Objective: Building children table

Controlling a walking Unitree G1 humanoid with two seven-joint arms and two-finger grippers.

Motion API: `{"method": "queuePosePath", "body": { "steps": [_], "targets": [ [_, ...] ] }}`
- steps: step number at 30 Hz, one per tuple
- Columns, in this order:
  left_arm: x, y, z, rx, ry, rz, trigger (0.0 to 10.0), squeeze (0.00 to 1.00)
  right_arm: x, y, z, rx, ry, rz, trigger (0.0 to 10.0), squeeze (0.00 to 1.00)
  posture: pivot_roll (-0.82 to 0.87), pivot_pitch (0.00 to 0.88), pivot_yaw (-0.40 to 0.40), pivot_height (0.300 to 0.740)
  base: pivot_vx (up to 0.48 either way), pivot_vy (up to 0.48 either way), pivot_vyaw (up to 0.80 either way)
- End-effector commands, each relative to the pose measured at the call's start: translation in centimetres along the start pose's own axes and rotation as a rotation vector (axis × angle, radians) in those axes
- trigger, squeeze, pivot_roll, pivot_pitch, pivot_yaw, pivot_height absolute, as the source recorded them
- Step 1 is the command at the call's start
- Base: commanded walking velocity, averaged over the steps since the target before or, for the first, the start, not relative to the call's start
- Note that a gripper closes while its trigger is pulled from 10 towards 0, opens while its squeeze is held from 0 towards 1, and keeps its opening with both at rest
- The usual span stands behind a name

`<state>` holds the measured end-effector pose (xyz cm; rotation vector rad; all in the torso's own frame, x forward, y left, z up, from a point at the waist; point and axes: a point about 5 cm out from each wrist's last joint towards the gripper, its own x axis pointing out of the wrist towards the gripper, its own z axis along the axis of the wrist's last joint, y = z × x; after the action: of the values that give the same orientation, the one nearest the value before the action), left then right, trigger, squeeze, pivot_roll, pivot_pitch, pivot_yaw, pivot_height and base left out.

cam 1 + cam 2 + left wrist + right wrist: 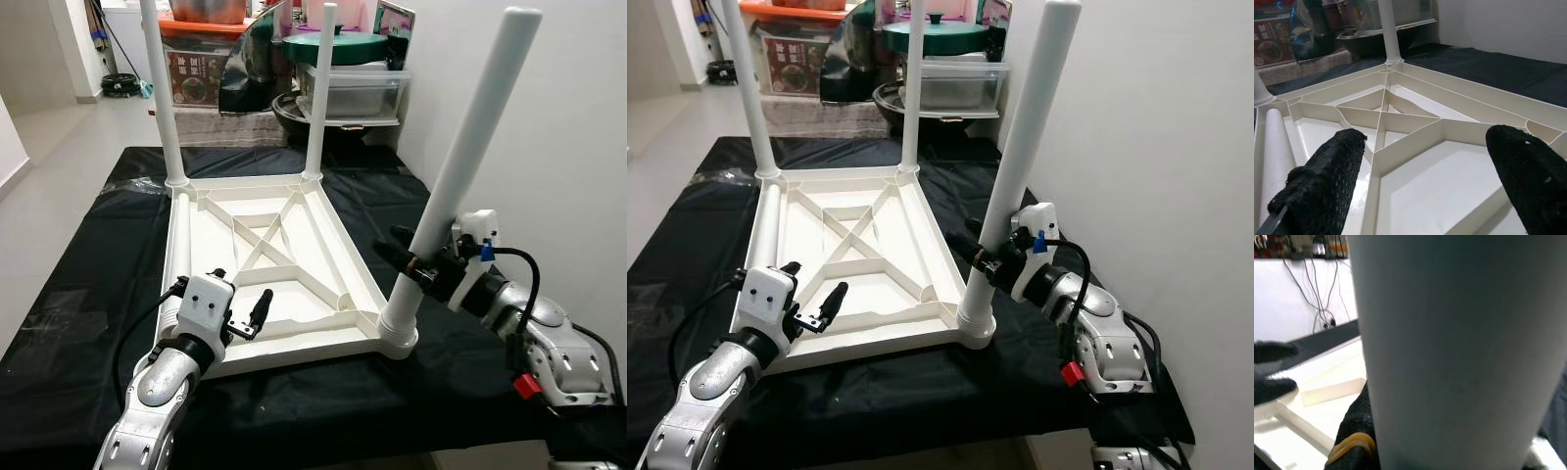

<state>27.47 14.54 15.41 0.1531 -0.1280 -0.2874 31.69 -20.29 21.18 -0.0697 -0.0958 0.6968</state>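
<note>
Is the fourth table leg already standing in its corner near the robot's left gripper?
No, the fourth white plastic leg lies flat inside the upturned white tabletop, beyond the open left gripper.

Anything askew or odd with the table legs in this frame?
Yes. The near-right leg in the right gripper leans outward, while the two far legs stand upright. The fourth leg lies loose inside the upturned tabletop. The left gripper hovers open.

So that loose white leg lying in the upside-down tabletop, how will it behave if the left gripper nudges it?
The loose leg is a smooth round tube lying flat, so it would probably roll. It lies along the tabletop's side wall, which should stop it rolling outward. It looks like hollow plastic, so likely light and stiff.
</note>
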Motion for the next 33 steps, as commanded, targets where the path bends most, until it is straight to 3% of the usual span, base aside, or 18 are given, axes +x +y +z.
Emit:
{"method": "queuePosePath", "body": {
  "steps": [1,10,19,28,33],
  "targets": [
    [0.1,-0.1,-0.4,0.012,0.014,-0.009,10.0,0.0,-0.7,-0.5,-1.0,0.005,0.043,-0.024,10.0,0.0,0.06,0.0,-0.087,0.74,0.0,0.0,0.0],
    [0.2,-0.4,-0.5,0.007,0.016,-0.016,10.0,0.0,-0.6,-1.1,-1.1,-0.011,0.05,-0.042,10.0,0.0,0.06,0.0,-0.09,0.74,0.0,0.0,0.0],
    [0.3,-0.7,-0.8,0.004,0.018,-0.026,10.0,0.0,0.1,1.0,-2.4,0.005,0.065,0.01,10.0,0.0,0.05,0.0,-0.088,0.74,0.0,0.0,0.0],
    [0.3,-0.7,-0.9,0.002,0.018,-0.03,10.0,0.0,-0.1,1.6,-3.2,0.007,0.095,0.034,10.0,0.0,0.05,0.0,-0.092,0.74,0.0,0.0,0.0],
    [0.3,-0.9,-1.0,-0.005,0.022,-0.035,10.0,0.0,-0.1,2.1,-3.4,0.079,0.102,0.051,10.0,0.0,0.05,0.0,-0.092,0.74,0.0,0.0,0.0]
  ]
}}
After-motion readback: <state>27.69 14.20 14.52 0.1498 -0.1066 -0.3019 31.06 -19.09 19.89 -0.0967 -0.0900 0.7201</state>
